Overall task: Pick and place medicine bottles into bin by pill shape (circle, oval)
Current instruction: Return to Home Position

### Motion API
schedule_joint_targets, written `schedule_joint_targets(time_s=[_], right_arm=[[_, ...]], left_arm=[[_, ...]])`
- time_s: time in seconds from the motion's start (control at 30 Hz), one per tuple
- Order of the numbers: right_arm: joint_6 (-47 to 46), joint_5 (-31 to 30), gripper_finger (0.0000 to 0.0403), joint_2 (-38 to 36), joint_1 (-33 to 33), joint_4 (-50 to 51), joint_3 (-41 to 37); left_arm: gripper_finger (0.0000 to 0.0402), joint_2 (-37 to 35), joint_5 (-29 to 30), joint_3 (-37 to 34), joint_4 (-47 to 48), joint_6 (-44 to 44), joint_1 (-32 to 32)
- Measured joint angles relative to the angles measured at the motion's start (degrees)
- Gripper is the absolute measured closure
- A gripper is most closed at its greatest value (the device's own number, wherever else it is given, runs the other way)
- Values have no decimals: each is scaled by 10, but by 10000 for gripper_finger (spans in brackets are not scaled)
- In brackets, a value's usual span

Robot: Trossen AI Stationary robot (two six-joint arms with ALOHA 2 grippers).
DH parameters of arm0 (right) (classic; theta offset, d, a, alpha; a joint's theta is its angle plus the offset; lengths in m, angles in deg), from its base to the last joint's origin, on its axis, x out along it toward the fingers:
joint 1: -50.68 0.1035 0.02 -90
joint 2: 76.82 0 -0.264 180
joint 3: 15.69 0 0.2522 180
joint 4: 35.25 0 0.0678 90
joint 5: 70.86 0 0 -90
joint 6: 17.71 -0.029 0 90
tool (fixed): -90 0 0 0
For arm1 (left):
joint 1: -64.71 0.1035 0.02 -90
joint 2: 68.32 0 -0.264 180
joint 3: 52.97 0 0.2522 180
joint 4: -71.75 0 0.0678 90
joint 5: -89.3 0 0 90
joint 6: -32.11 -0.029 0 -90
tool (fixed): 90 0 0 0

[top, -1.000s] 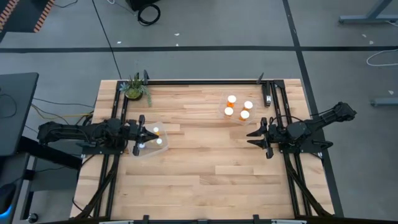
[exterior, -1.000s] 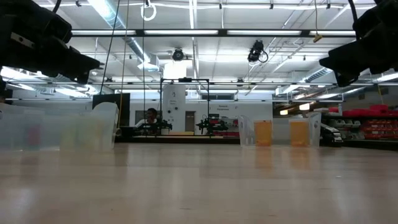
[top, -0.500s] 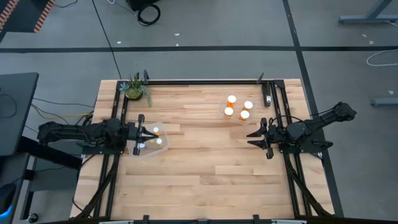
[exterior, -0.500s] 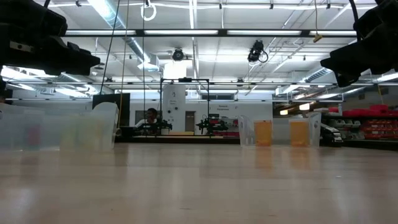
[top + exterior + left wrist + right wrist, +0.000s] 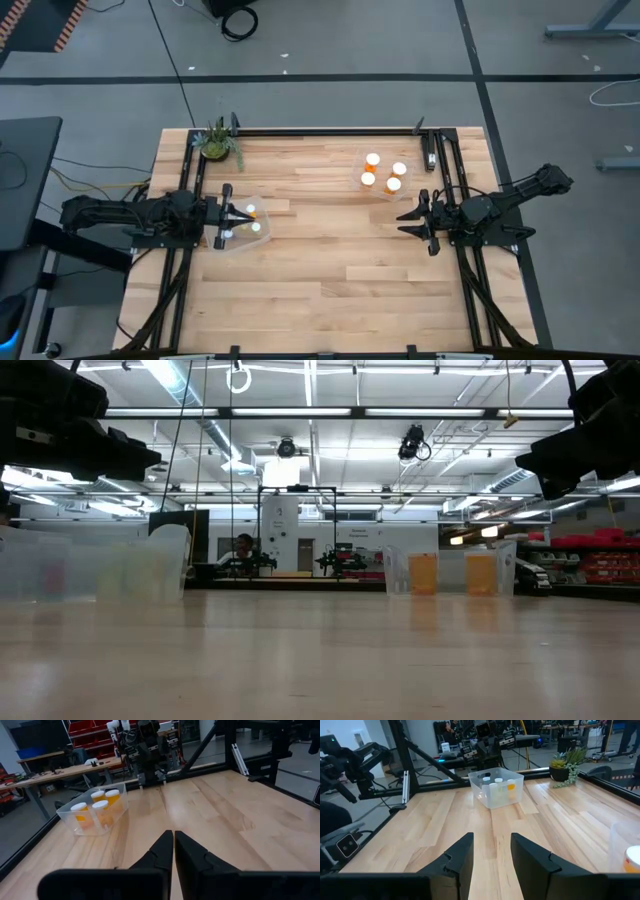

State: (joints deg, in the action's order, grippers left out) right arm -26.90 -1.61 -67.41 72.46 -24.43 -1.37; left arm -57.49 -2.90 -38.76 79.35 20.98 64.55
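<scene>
A potted plant stands at a corner of the wooden table.

Left pincer closed, right pincer spread

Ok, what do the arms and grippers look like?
The left arm and right arm are black and jointed, no markings visible. The left gripper and right gripper each have two dark, angular fingers tapering toward the tips.
</scene>
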Motion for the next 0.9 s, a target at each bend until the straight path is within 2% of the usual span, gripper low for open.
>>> schedule_joint_targets(time_s=[0.37,0.7,0.9], right_arm=[[0,0,265,0,0,0,0],[0,0,265,0,0,0,0],[0,0,265,0,0,0,0]], left_arm=[[366,0,0,0,0,0,0],[378,0,0,0,0,0,0],[370,0,0,0,0,0,0]])
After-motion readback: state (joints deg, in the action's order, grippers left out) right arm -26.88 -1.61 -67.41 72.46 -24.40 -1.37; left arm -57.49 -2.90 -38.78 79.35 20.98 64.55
